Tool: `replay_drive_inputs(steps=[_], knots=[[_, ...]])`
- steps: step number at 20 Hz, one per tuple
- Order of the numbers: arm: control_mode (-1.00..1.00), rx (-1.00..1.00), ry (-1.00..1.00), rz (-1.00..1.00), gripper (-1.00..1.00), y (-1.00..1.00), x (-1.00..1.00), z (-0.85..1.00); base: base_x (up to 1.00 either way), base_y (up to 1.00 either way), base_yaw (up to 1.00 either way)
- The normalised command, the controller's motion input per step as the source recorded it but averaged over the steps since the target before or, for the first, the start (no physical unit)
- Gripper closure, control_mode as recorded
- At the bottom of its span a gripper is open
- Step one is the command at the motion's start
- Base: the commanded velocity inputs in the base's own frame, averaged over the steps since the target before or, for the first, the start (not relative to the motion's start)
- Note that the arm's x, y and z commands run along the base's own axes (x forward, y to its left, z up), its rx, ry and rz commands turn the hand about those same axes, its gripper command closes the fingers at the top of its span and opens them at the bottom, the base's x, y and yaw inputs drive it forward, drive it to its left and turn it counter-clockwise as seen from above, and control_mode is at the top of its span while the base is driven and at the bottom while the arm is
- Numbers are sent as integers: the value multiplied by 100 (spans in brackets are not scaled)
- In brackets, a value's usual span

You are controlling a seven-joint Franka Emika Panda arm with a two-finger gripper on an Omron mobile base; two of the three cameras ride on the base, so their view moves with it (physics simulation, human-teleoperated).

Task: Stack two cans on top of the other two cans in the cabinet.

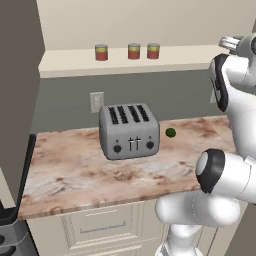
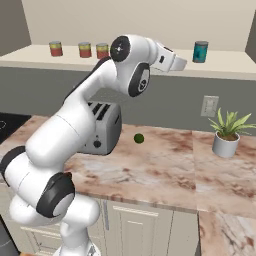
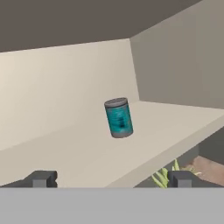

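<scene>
The teal can [image 3: 118, 117] stands upright on the shelf [image 3: 87, 157] of the cabinet [image 3: 65, 78], straight ahead of the tool [image 3: 111, 178] and well apart from it, nearer the back wall than the shelf's front edge. The tool is spread wide and pinches nothing; its two tips frame the can from a distance. Three red cans [image 1: 133, 51] stand in a loose row far off to the tool's left on the same shelf, two of them close together, one further out.

My judgement: the main risk is a tip striking the can on the way in. It is small and light-looking, so a sideways knock would tip it or roll it toward the side wall to the tool's right. Coming in too low could also catch the thick front edge of the shelf below the tool. Closing off-centre might squeeze the can out.

Room looks generous: bare shelf on both sides of the can, and headroom above it under the cabinet's top. Below the tool lie the table [image 2: 165, 165], the toaster [image 1: 129, 131], a small green fruit [image 2: 139, 138] and a plant [image 2: 227, 132], all clear of a level approach.
</scene>
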Motion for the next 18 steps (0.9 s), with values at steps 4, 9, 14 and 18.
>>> replay_drive_inputs(steps=[4,9,14,18], knots=[[-100,0,0,10,-100,-34,14,-2,0,0,0],[-100,0,0,8,-100,-18,28,0,0,0,0],[-100,0,0,6,-100,-18,31,0,0,0,0],[-100,0,0,2,-100,-31,21,0,0,0,0]])
